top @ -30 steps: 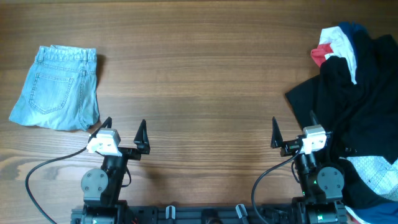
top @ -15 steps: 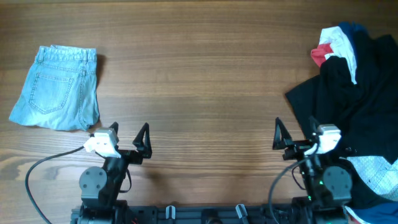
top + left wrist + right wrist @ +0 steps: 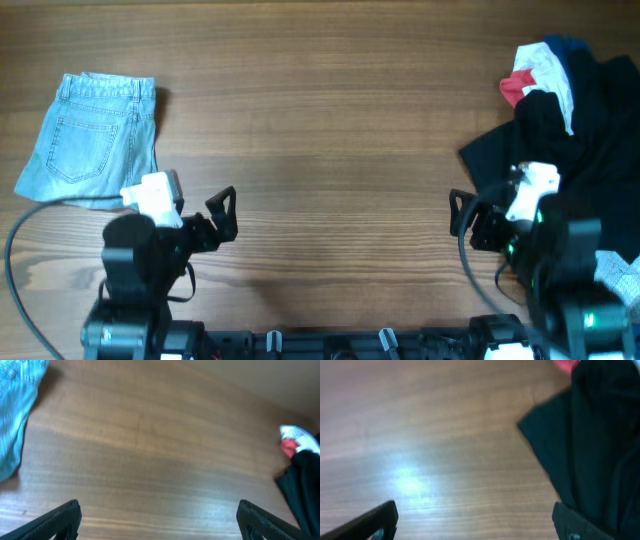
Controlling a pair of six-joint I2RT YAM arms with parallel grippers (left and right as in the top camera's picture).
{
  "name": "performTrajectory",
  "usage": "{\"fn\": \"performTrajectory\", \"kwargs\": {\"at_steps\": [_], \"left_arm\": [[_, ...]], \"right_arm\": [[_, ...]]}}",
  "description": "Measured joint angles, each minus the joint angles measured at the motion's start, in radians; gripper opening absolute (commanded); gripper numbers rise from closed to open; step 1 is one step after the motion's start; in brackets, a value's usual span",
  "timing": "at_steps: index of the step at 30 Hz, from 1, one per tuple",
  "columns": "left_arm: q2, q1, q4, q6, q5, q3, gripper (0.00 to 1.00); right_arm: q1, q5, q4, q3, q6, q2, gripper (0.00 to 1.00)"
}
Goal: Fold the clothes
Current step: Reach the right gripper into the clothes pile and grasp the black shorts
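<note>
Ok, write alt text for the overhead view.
A black garment lies crumpled at the right edge of a wooden table, red, white and navy clothes heaped beside it. Far left lie denim shorts. The left tool and right tool hang open, empty.

No text, label, brand, number or sign can be read in any of the views.

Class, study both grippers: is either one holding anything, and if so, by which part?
Nothing is held. The left gripper and the right gripper are both open, with nothing in either gap.
</note>
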Motion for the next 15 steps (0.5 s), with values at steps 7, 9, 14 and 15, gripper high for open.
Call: {"fn": "performTrajectory", "kwargs": {"at_steps": [7,9,14,15], "left_arm": [[0.152,0.0,-0.06,0.0,0.008,0.042,1.0],[0.165,0.0,-0.061,0.0,0.018,0.042,1.0],[0.169,0.0,-0.064,0.0,0.029,0.042,1.0],[0.169,0.0,-0.063,0.0,0.029,0.042,1.0]], "right_arm": [[0.0,0.157,-0.11,0.036,0.113,0.262,1.0],[0.0,0.239,-0.111,0.035,0.194,0.321,1.0],[-0.002,0.328,0.067,0.036,0.228,0.481,0.99],[-0.002,0.329,0.088,0.036,0.222,0.514,1.0]]}}
